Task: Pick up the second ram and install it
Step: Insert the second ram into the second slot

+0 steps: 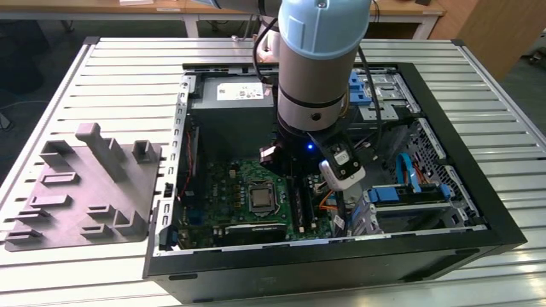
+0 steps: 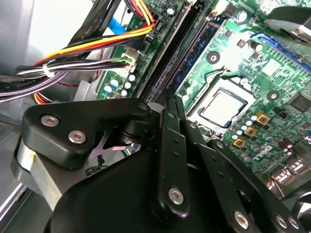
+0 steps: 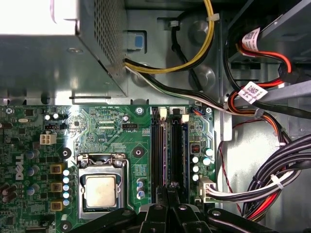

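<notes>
My gripper (image 1: pixel 296 184) reaches down into the open computer case (image 1: pixel 477 192), over the memory slots (image 3: pixel 159 150) beside the processor socket (image 3: pixel 101 187). In both wrist views its black fingertips (image 3: pixel 167 190) stand pressed close together right above the slot row. They are in line with one slot. I cannot tell whether a ram is between them, or how deep one would sit. In the neighbouring slot stands a bluish stick (image 3: pixel 186 155) (image 2: pixel 201 48).
Bundles of black, yellow and red cables (image 3: pixel 272 179) lie close beside the slots. The grey power-supply box (image 1: pixel 229 96) fills the case's far end, with blue drive brackets (image 1: pixel 408 192) at the exterior view's right. A grey moulded fixture (image 1: pixel 85 192) rests on the slatted table.
</notes>
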Motion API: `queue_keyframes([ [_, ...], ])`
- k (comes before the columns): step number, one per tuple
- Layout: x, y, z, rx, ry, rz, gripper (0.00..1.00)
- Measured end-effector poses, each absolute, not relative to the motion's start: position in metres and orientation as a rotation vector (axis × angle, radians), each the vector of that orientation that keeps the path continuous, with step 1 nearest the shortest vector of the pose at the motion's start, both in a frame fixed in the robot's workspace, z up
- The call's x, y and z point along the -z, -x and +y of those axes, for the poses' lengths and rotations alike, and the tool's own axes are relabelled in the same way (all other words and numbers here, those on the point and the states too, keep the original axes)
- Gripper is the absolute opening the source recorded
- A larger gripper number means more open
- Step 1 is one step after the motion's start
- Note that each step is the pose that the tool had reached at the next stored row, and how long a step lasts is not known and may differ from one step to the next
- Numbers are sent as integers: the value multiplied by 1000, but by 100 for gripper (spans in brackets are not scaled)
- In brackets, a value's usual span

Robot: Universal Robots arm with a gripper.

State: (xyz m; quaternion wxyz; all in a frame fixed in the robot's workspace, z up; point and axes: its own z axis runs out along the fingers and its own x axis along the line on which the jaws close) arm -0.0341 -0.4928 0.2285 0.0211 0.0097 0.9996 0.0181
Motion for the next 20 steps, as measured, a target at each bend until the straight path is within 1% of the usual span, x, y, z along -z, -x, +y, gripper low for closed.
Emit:
queue_keyframes([
  [20, -227, 34, -493, -48, -30, 3099, 11],
])
